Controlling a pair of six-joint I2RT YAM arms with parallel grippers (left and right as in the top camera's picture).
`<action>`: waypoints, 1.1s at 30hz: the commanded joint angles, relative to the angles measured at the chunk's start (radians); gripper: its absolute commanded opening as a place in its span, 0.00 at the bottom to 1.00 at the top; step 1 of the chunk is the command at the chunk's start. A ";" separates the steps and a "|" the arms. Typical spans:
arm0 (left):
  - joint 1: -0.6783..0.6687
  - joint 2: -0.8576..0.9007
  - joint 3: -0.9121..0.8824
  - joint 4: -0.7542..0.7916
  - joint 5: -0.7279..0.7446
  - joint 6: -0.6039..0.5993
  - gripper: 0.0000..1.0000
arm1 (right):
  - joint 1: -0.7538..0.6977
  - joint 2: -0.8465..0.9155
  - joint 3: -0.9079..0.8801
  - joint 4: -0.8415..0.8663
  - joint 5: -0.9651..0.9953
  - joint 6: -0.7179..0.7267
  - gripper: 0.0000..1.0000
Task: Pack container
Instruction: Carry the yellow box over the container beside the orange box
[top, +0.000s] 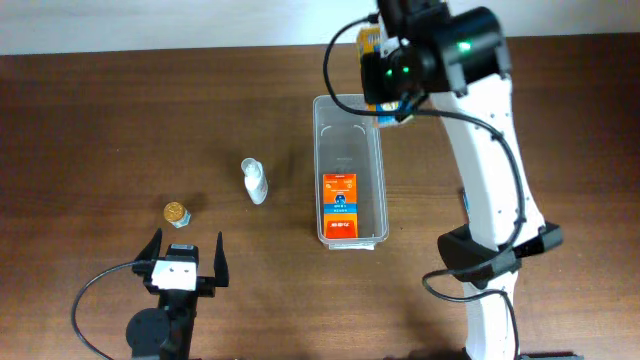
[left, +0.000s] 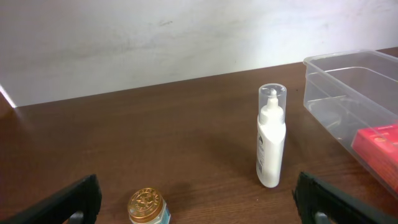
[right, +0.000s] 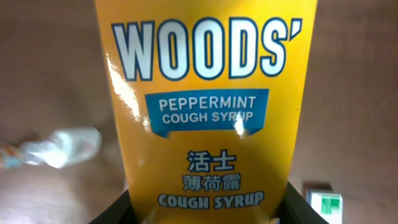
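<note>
The container (top: 318, 170) is a long clear bin in the middle of the table, with an orange-red box (top: 339, 205) lying in its near end. My right gripper (top: 383, 72) hovers over the container's far end, shut on a yellow cough syrup box (top: 369, 42). In the right wrist view that box (right: 205, 93) fills the frame, its lower end between the jaws of the gripper (right: 205, 211). My left gripper (top: 185, 256) stands open near the front edge. Its black fingers (left: 68, 202) are spread wide with nothing held; the container's rim (left: 348, 57) shows at the right.
A white pump bottle (top: 255, 181) (left: 272, 140) stands left of the container. A small gold-lidded jar (top: 177, 212) (left: 148, 206) sits just ahead of my left gripper. A small green-and-white box (right: 324, 202) and a blurred white object (right: 62, 146) lie below the right gripper.
</note>
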 joint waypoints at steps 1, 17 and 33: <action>0.005 -0.005 -0.011 0.000 0.004 0.016 0.99 | 0.002 -0.039 -0.100 -0.006 0.033 -0.006 0.41; 0.005 -0.005 -0.011 0.000 0.004 0.016 0.99 | 0.074 -0.039 -0.263 -0.006 -0.177 0.310 0.38; 0.005 -0.005 -0.011 0.000 0.004 0.016 0.99 | 0.089 -0.038 -0.589 0.021 -0.158 0.312 0.41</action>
